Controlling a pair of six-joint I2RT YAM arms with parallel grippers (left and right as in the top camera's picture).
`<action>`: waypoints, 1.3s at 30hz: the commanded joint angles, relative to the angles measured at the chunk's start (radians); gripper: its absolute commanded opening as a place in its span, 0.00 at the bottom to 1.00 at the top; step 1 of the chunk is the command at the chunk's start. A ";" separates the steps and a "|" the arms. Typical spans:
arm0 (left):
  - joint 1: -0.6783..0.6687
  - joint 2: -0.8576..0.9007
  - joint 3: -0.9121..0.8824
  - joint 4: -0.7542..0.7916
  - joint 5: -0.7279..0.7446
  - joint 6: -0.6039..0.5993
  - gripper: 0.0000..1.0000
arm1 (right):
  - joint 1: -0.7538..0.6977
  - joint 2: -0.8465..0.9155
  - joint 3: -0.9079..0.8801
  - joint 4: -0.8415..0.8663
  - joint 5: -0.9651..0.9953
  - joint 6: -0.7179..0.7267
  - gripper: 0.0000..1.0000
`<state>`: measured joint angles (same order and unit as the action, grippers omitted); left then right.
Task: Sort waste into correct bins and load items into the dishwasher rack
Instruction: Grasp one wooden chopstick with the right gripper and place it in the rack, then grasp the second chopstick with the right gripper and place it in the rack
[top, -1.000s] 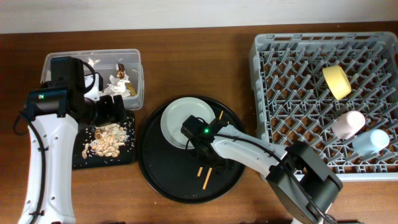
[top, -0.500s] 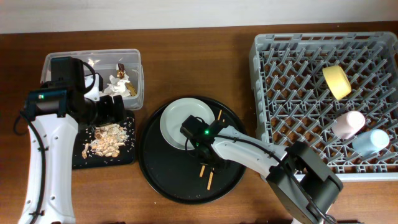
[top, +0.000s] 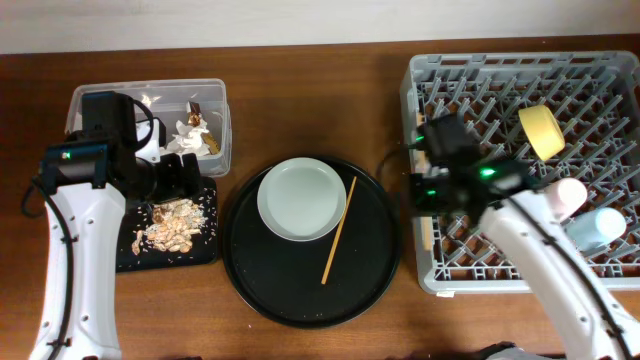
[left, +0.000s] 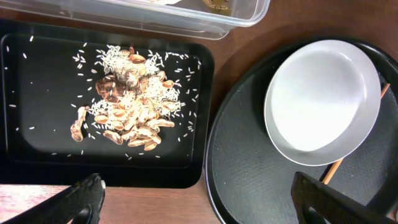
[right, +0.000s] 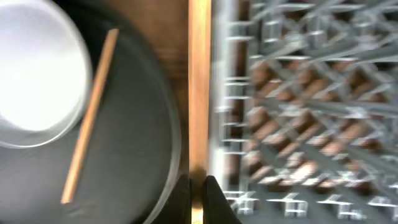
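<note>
Overhead, right gripper (top: 430, 200): clamped on one chopstick (right: 199, 93), carried to the dishwasher rack's (top: 412, 90) left wall, probably for loading.
Second chopstick (top: 338, 232): lies on the round black tray (top: 290, 290) beside the plate (top: 300, 199).
Left gripper (left: 205, 199): fingers apart, empty, above the food scraps (left: 127, 109).

Your overhead view is bright, even and sharp, shadows soft. Your left wrist view is crisp; the pale grey-green round plate (left: 321, 99) gleams gently. Your right wrist view is badly blurred: the large grey plastic lattice rack (right: 298, 93) and thin wooden chopstick (right: 199, 93) smear.
</note>
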<state>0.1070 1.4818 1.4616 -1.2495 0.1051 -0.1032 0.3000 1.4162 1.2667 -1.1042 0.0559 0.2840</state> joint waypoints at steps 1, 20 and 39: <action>0.003 -0.011 0.007 0.000 0.010 -0.009 0.95 | -0.105 0.030 0.004 -0.019 -0.002 -0.159 0.04; 0.003 -0.011 0.007 0.000 0.010 -0.009 0.95 | -0.008 0.082 0.122 -0.005 -0.217 -0.033 0.47; 0.003 -0.011 0.007 -0.001 0.010 -0.009 0.95 | 0.446 0.556 0.008 0.204 -0.016 0.535 0.44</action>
<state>0.1070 1.4818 1.4616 -1.2495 0.1051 -0.1032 0.7414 1.9572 1.2972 -0.9016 0.0044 0.7601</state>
